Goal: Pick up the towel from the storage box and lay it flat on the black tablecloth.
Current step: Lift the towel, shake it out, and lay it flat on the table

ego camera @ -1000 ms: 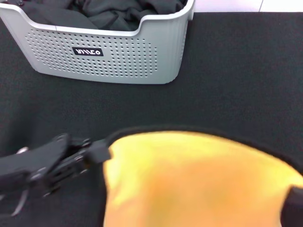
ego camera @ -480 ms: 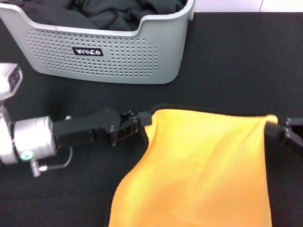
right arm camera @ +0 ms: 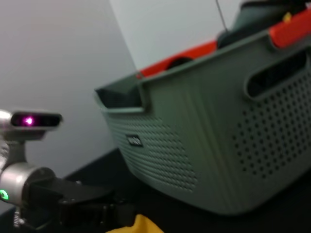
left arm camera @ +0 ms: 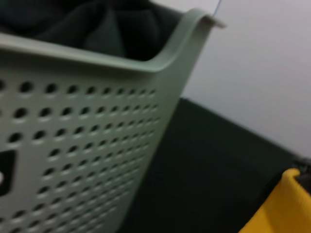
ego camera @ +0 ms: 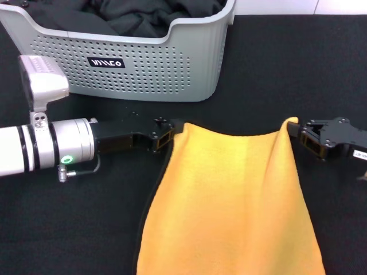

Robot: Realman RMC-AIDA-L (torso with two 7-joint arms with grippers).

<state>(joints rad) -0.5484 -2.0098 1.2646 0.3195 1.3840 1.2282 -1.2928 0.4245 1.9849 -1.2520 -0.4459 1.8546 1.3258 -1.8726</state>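
Already out of the perforated light grey plastic storage box (ego camera: 132,63): yellow-orange plush towel (ego camera: 229,206), hanging just in front of it over the wide black tablecloth (ego camera: 287,69). Pinched at both upper corners, left gripper (ego camera: 166,136) and right gripper (ego camera: 303,134) each clamped on an edge. Remaining: spreading wide, lowering flat, letting go. Compared with half a second ago, corners nearer each other and top edge sagging.
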